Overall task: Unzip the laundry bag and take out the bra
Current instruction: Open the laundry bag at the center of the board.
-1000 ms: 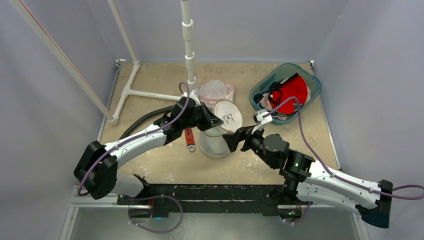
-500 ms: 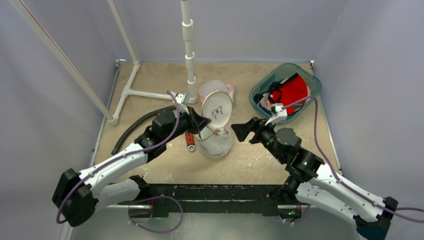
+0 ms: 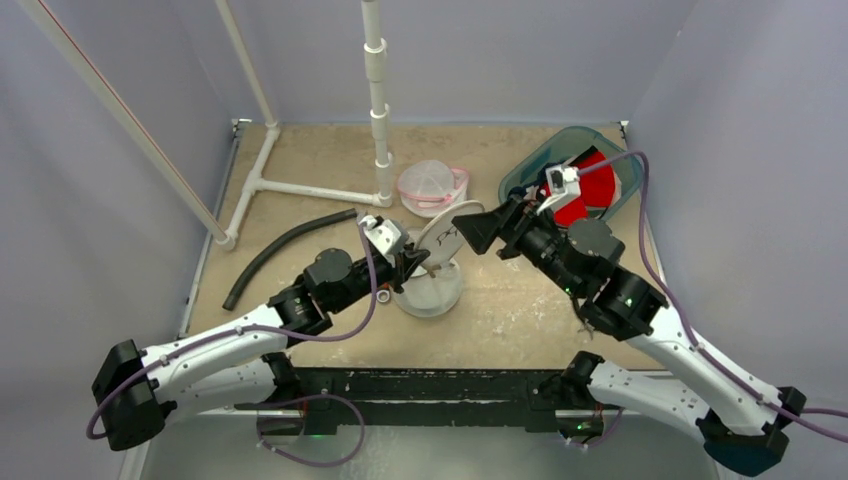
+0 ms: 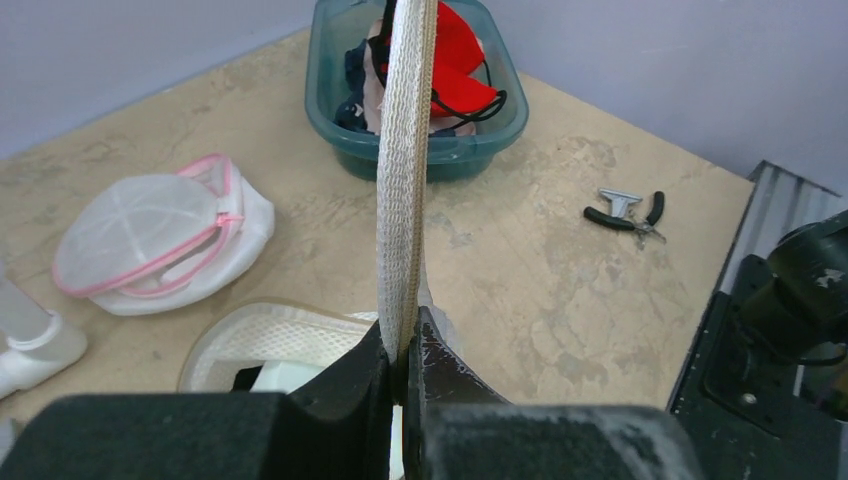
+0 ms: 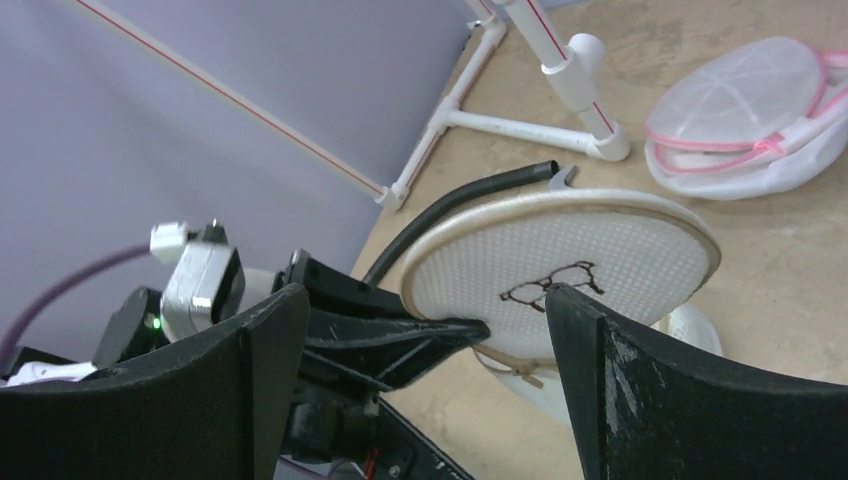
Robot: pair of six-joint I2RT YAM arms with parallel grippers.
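Left wrist view: laundry bag [image 4: 402,180], likely light and floppy, is pinched at its stiff rim by left gripper [image 4: 405,348]; right gripper [image 5: 420,300] is spread.

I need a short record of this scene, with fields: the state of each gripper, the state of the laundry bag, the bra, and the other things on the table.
left gripper: shut on the rim of the lid
right gripper: open, empty, facing the lid
beige mesh laundry bag: open, lid raised and tilted
bra: partly visible inside the laundry bag
other things: pink-trimmed mesh bag; teal bin with a red garment; black hose; pliers
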